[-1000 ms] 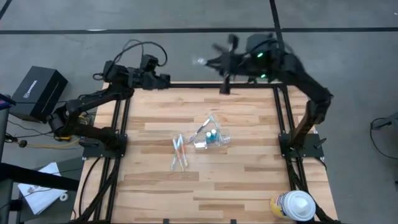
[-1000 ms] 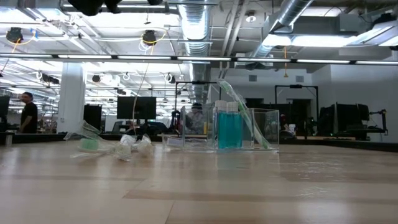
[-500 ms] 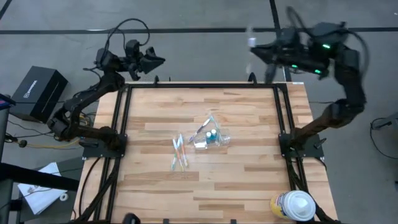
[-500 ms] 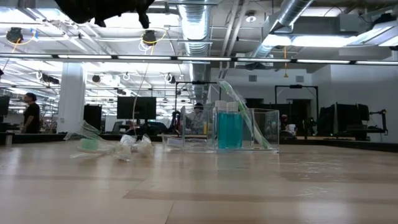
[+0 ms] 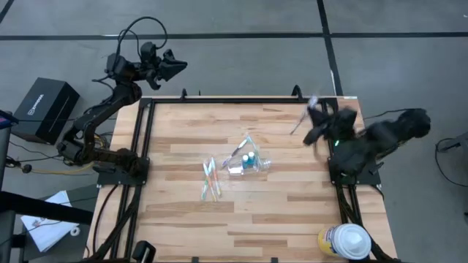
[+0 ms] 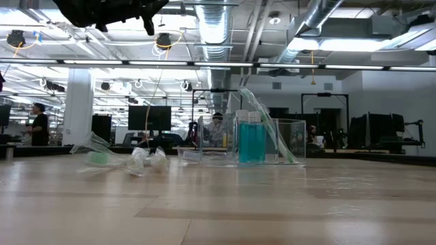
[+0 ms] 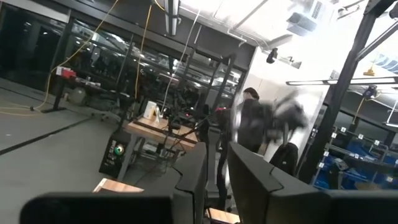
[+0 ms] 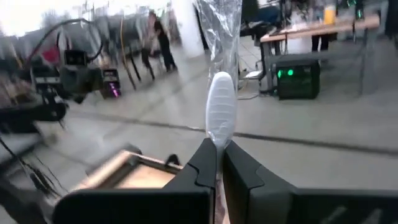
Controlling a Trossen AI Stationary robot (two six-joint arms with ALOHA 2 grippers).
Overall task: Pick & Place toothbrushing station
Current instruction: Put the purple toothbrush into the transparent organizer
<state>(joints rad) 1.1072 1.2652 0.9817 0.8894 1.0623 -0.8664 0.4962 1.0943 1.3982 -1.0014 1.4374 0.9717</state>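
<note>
The right end effector (image 5: 313,117) hangs over the table's (image 5: 292,219) far right corner, its fingers pressed together on a white toothbrush (image 8: 219,112) whose wrapped head sticks out past the fingertips in the right wrist view. The left end effector (image 5: 175,67) is held beyond the far left corner of the table, off its surface, with its fingers close together and nothing between them. Near the table's middle stands the clear plastic cup (image 5: 252,162) with two small teal bottles and a green toothbrush (image 6: 266,126) leaning in it. Just left of the cup, several toothbrushes (image 5: 210,179) lie flat on the wood.
</note>
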